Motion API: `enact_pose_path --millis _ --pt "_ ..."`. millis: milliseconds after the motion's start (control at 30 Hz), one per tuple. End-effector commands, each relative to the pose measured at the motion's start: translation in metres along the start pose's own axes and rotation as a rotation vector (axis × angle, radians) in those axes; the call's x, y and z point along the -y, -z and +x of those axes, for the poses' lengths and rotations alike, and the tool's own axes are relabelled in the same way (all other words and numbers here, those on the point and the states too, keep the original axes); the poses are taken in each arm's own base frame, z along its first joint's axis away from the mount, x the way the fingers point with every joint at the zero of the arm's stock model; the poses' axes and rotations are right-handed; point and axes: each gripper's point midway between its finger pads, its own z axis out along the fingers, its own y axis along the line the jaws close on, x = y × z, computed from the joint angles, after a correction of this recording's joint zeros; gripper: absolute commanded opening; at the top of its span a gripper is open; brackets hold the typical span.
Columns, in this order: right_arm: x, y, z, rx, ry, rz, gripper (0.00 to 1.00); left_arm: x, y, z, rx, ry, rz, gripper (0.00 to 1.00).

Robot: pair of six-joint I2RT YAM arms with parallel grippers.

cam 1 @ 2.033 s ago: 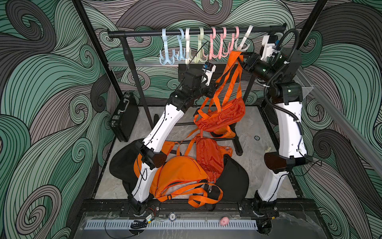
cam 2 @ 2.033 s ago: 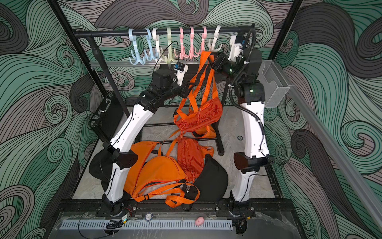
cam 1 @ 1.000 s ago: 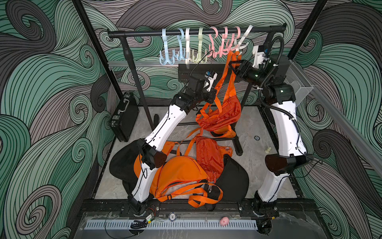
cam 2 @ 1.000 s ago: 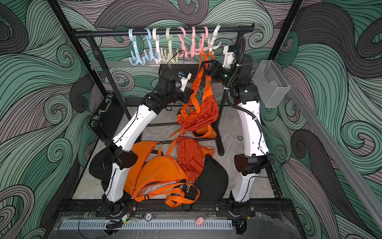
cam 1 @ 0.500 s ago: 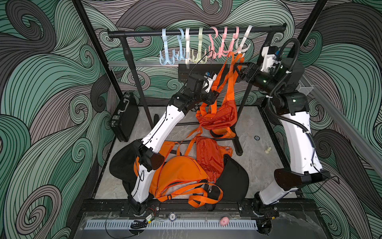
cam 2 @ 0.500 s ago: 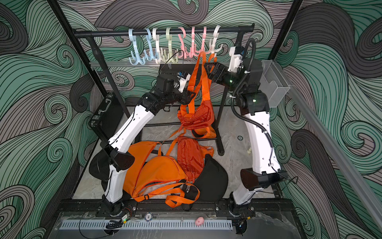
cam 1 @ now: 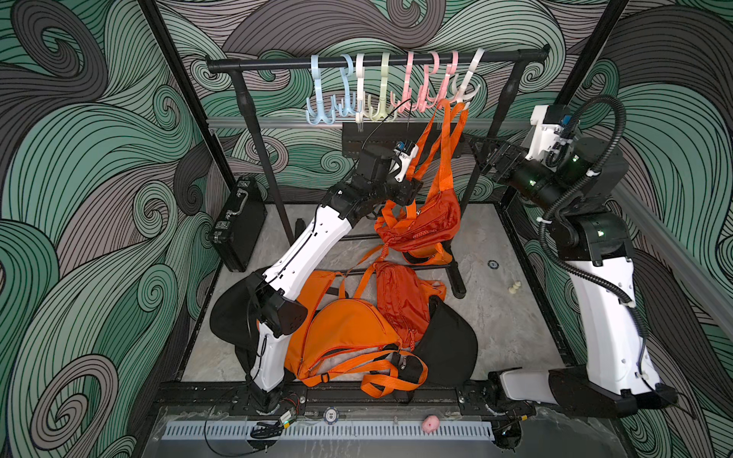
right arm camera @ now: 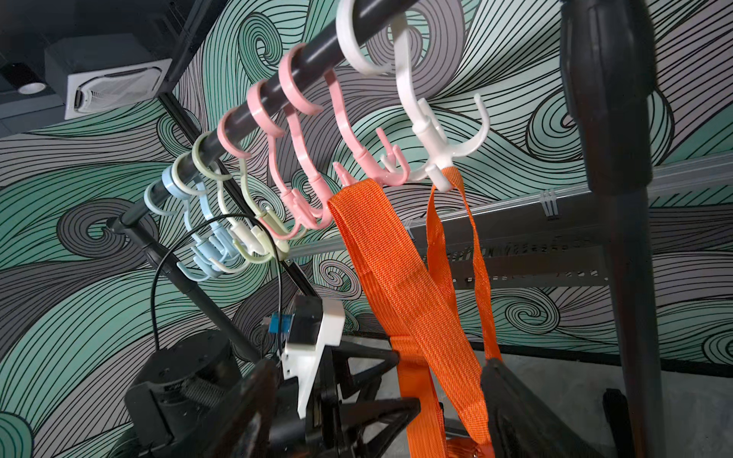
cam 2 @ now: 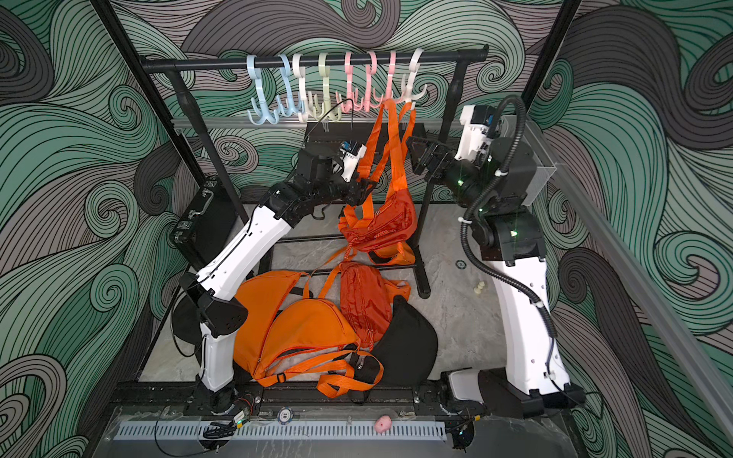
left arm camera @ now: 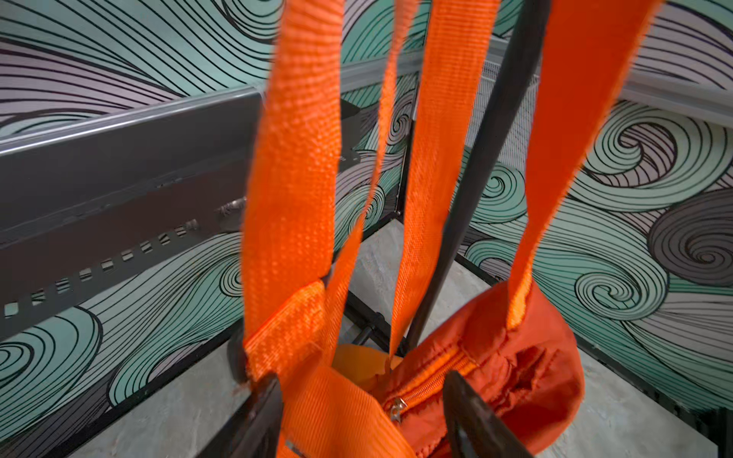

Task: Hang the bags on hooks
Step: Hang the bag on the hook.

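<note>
Left gripper (left arm camera: pixel 363 382) is spread, with the orange strap (left arm camera: pixel 293 158) loose between its jaws. The right gripper (cam 1: pixel 482 154) is spread too, just right of the strap. The bag (cam 1: pixel 426 224) hangs from the pink hook (right arm camera: pixel 347 123) and white hook (right arm camera: pixel 428 131), far right on the rail (cam 1: pixel 277 63). If you pull back carelessly, a jaw may snag the webbing and lift it off a prong. Zip (left arm camera: pixel 428 384) shut; contents unseen.

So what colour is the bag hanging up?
Reddish orange bag, brighter orange straps; best in a top view.

The straps (left arm camera: pixel 293 178) are blurred in the left wrist view and cut off by its edge. A black bag (cam 1: pixel 448 345) is partly covered by orange bags (cam 1: pixel 341 333). A pale floor item (cam 1: pixel 515 286) is too small to be identified.
</note>
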Motion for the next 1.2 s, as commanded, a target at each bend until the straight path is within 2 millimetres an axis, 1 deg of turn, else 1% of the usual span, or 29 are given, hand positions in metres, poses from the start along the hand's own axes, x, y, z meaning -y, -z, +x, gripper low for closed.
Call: enact_pose_path --millis 0,33,100,267,333,400,533,733,800,867,933,1000,1033,1100,1167 --pt "-0.009 0.022 -0.003 0.031 0.053 0.0 0.81 -0.011 -0.009 -0.012 0.055 0.0 -0.019 0.65" --pt "-0.009 0.027 0.001 0.028 0.056 0.002 0.81 -0.01 -0.011 -0.014 0.067 0.006 -0.01 0.65" --pt "-0.007 0.035 0.008 0.021 0.06 0.011 0.82 -0.004 -0.016 -0.015 0.078 0.024 0.029 0.66" --pt "-0.002 0.049 0.023 0.005 0.066 0.034 0.83 0.026 -0.028 -0.017 0.102 0.049 0.116 0.65" --pt "-0.002 0.053 0.025 0.003 0.067 0.036 0.83 0.04 -0.034 -0.017 0.11 0.043 0.139 0.66" --pt "-0.003 0.056 0.028 0.0 0.066 0.035 0.83 0.048 -0.039 -0.017 0.112 0.045 0.155 0.66" --pt "-0.003 0.063 0.03 0.004 0.073 0.044 0.83 0.057 -0.048 -0.015 0.118 0.067 0.189 0.66" --pt "-0.001 0.073 0.033 -0.002 0.092 0.065 0.84 0.064 -0.056 -0.02 0.149 0.101 0.222 0.67" --pt "0.0 0.073 0.036 -0.012 0.095 0.071 0.84 0.07 -0.054 -0.02 0.144 0.102 0.241 0.67" --pt "0.001 0.073 0.039 -0.023 0.096 0.072 0.84 0.077 -0.049 -0.019 0.127 0.075 0.248 0.67" --pt "0.004 0.071 0.044 -0.042 0.096 0.076 0.84 0.081 -0.042 -0.013 0.097 0.038 0.24 0.67" --pt "0.005 0.067 0.048 -0.06 0.087 0.071 0.85 0.085 -0.034 -0.003 0.066 0.016 0.239 0.7" --pt "0.006 0.064 0.051 -0.073 0.081 0.067 0.85 0.086 -0.03 0.004 0.051 0.009 0.243 0.74" --pt "0.007 0.06 0.057 -0.094 0.071 0.06 0.85 0.09 -0.018 0.017 0.024 -0.017 0.244 0.85" --pt "0.01 0.056 0.063 -0.113 0.066 0.06 0.85 0.091 -0.009 0.032 -0.011 -0.041 0.239 0.92"
